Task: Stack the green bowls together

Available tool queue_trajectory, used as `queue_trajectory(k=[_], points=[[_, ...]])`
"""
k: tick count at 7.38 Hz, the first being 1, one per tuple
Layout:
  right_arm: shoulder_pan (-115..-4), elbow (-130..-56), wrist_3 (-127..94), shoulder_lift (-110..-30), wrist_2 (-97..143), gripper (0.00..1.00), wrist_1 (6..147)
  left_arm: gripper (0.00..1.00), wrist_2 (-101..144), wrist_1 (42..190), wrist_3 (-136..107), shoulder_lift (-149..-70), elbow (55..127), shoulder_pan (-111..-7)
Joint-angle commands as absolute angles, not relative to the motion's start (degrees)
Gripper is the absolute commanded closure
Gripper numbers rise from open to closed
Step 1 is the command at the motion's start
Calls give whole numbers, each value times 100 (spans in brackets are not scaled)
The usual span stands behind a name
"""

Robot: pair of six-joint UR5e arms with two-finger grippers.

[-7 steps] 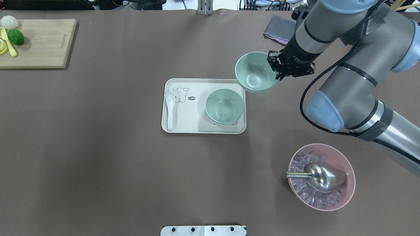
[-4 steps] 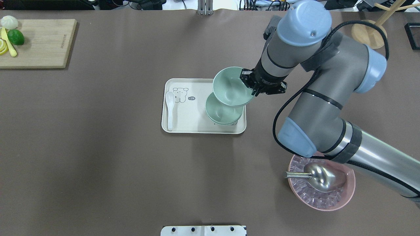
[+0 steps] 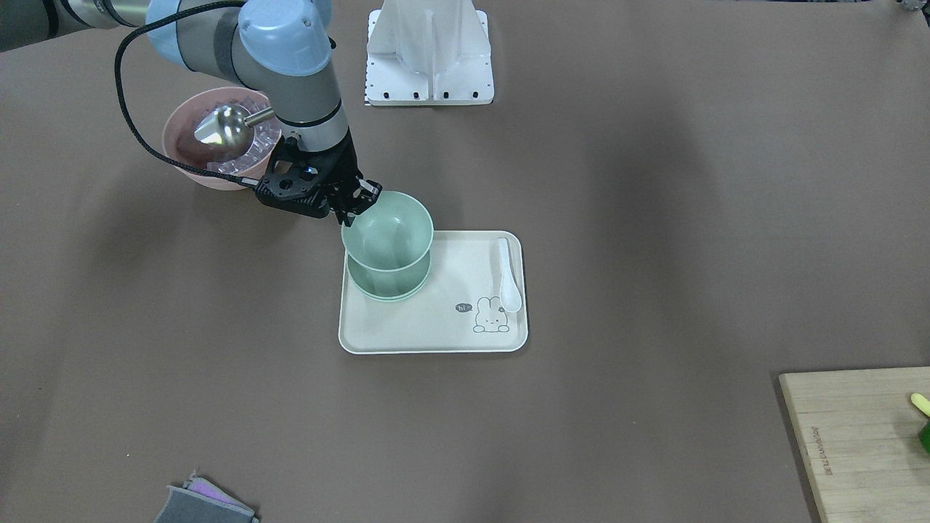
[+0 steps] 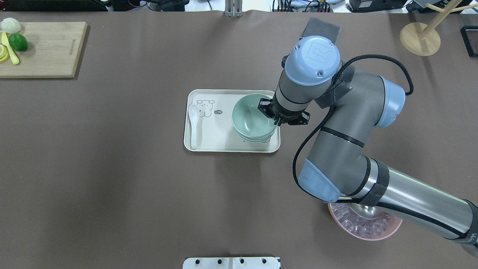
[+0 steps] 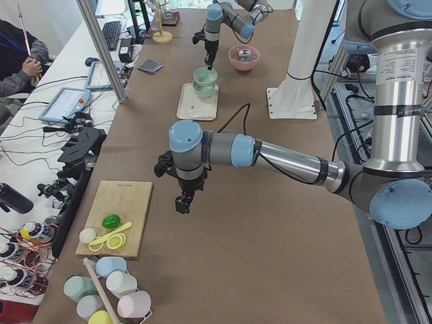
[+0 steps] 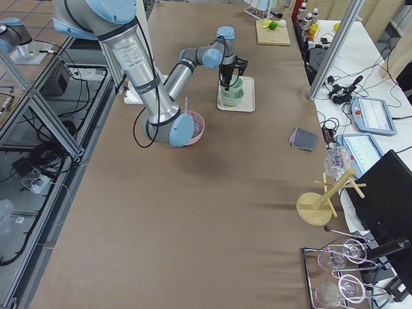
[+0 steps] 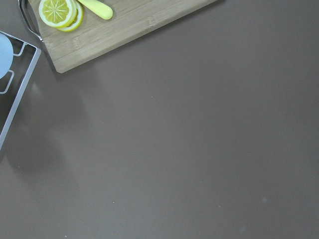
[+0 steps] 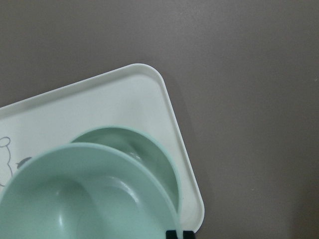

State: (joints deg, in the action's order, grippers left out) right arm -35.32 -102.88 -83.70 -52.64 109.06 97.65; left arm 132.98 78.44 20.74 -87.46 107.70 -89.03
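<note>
My right gripper [image 4: 269, 112] is shut on the rim of one green bowl [image 4: 248, 114], held upright just over the other green bowls [image 4: 258, 138], which sit nested on the right part of the cream tray [image 4: 224, 146]. In the front-facing view the held bowl [image 3: 389, 236] sits low over the nested bowls [image 3: 385, 293], gripper [image 3: 354, 202] at its rim. I cannot tell whether it touches them. The right wrist view shows the held bowl [image 8: 75, 199] above the lower bowl [image 8: 149, 154]. The left gripper [image 5: 182, 201] hangs over bare table near the cutting board; I cannot tell its state.
A white spoon [image 4: 193, 123] lies on the tray's left side. A pink bowl [image 3: 189, 156] with ice and a metal scoop stands near the right arm. A cutting board [image 4: 48, 48] with lime and lemon, a grey cloth [image 4: 321, 28] and a wooden stand [image 4: 420, 35] line the far edge.
The right gripper has carried the green bowl left and toward me, from beyond the tray's far right corner to directly over the nested bowls, and lower.
</note>
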Motion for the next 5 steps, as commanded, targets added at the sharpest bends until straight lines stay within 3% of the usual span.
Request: queue_trajectory(k=[1,5], points=[[-3472,-10056,-8446,-5265,10828,100,9460,2,13298,7840,2074,-8745,10767,-8903],[-3489,-9703,-8464,-5300,10837,100,9018,2,13298,7840,2030,-8754,10802,-8903]])
